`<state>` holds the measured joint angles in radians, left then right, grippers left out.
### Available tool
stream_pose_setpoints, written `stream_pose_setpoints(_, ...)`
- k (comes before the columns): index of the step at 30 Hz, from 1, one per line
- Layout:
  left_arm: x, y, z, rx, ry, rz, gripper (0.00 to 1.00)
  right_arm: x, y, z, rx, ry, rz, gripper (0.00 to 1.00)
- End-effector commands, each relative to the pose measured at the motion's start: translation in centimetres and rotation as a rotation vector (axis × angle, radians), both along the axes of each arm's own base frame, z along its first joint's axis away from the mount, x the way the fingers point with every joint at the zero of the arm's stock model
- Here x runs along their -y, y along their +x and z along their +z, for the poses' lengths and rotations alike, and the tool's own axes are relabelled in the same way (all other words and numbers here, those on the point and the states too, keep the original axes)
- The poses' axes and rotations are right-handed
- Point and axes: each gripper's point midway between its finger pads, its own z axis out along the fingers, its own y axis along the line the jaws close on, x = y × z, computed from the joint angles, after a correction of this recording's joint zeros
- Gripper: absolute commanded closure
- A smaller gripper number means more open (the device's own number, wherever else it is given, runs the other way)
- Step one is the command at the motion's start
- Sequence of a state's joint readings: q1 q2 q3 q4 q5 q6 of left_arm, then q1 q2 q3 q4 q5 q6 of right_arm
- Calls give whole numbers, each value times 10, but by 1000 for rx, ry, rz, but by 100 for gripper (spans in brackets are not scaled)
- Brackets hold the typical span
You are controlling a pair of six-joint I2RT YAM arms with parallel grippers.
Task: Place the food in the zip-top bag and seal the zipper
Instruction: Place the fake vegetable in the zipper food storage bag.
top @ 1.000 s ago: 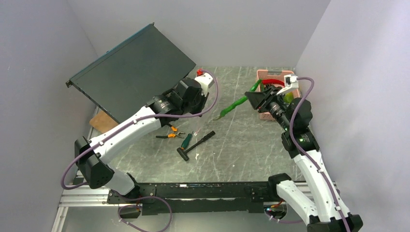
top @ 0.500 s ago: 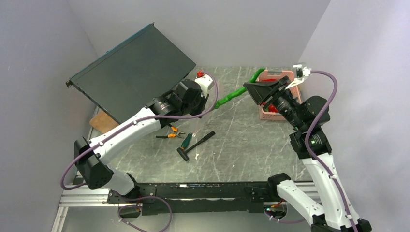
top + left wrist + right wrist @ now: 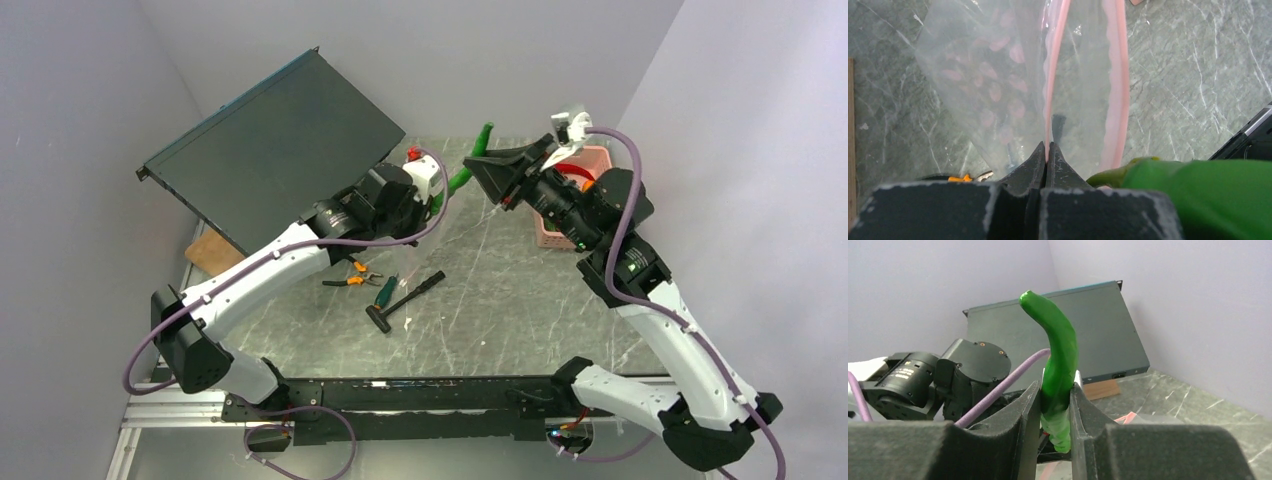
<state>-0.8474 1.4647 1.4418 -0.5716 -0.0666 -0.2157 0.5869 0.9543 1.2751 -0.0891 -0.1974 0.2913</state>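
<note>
The left gripper (image 3: 1047, 150) pinches one lip of the zipper (image 3: 1053, 75), holding the bag (image 3: 993, 75) mouth agape. At its two o'clock the right gripper (image 3: 1055, 395), clamped on the long green pepper, hovers, apparently to feed it in.

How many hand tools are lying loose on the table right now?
3, side by side: orange-handled pliers, green-handled screwdriver, black hammer. Others may be hidden.

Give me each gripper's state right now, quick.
Left gripper: closed, pinching the zipper of the zip-top bag.
Right gripper: closed on the long green pepper, held off the table.
</note>
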Motion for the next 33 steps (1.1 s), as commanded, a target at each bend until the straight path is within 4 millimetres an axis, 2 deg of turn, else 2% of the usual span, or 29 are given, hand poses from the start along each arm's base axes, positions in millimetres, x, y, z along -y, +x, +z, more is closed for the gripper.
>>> stream_pose_setpoints(1,-3,-1,41,77,-91,15,100,-2,6,10,128,-182,-79,100)
stream_pose_setpoints(6,-7,4,39,84,-73,44,100,-11,12,1,164,-303,-102,100)
stream_pose_setpoints(12,-5,0,42,63,-109,47,100,-11,13,-6,196,-251,-132,100)
stream_pose_setpoints(16,-3,-7,49,-29,-184,39,100,-38,1,-27,282,-263,-17,100)
stream_pose_setpoints(20,0,-9,47,-206,-273,14,100,-57,6,-47,310,-321,-53,100)
stream_pose_setpoints(24,-1,-3,40,-241,-305,19,100,-63,12,-59,331,-356,-121,100)
stream_pose_setpoints(28,-4,-1,42,-216,-299,30,100,-64,22,-71,352,-353,-175,98)
stream_pose_setpoints(33,-11,6,38,-176,-265,58,100,-58,27,-68,389,-318,-252,96)
